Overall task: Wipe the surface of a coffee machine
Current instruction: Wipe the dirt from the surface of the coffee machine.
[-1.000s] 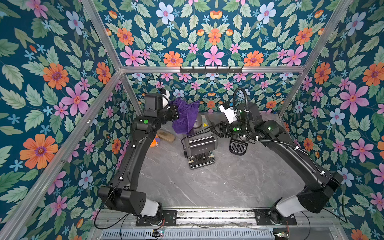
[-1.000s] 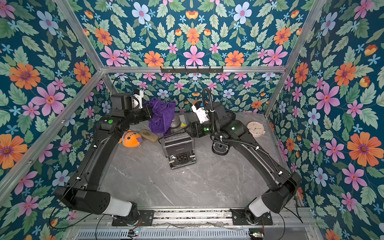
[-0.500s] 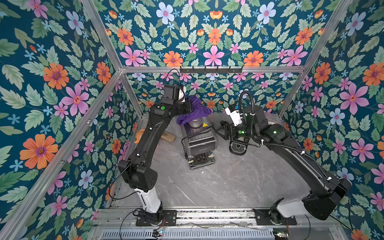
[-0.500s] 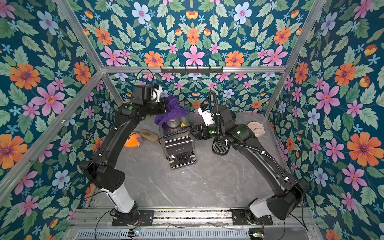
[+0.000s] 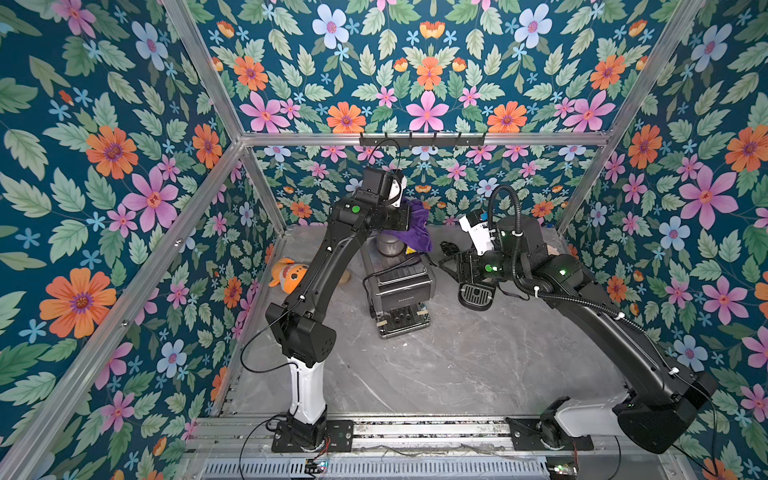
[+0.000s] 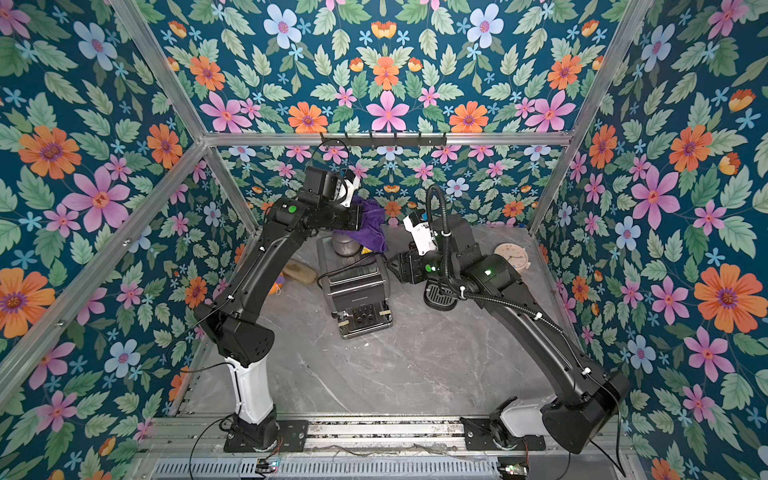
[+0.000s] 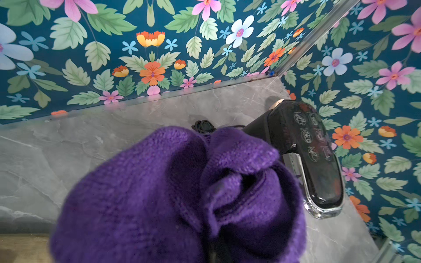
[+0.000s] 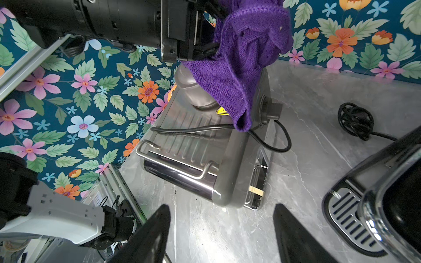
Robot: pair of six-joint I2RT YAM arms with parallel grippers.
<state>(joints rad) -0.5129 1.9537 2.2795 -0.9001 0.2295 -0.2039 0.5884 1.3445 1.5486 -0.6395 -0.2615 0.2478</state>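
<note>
A grey coffee machine point(image 5: 399, 286) point(image 6: 357, 291) stands mid-table with a cable lying across its ribbed top point(image 8: 193, 136). My left gripper point(image 5: 409, 220) point(image 8: 205, 45) hovers over the machine's rear, shut on a purple cloth point(image 5: 415, 228) point(image 6: 370, 226) point(image 7: 182, 193). The cloth point(image 8: 246, 57) hangs down past a grey cylinder on the top, and its lowest corner reaches the top plate beside a yellow sticker. In the left wrist view the cloth hides the fingers. My right gripper point(image 5: 451, 266) point(image 8: 224, 227) is open and empty, high beside the machine's right side.
A black machine with a slotted drip tray point(image 5: 476, 293) point(image 8: 350, 211) stands right of the grey one, under my right wrist. A coiled black cable point(image 8: 356, 120) lies behind it. An orange plush toy point(image 5: 289, 272), a tan object point(image 6: 301, 272) and a round wooden disc point(image 6: 512, 254) sit near the walls.
My left arm has swung right, carrying the purple cloth from left of the machine to above its rear top. The right gripper has barely moved.
</note>
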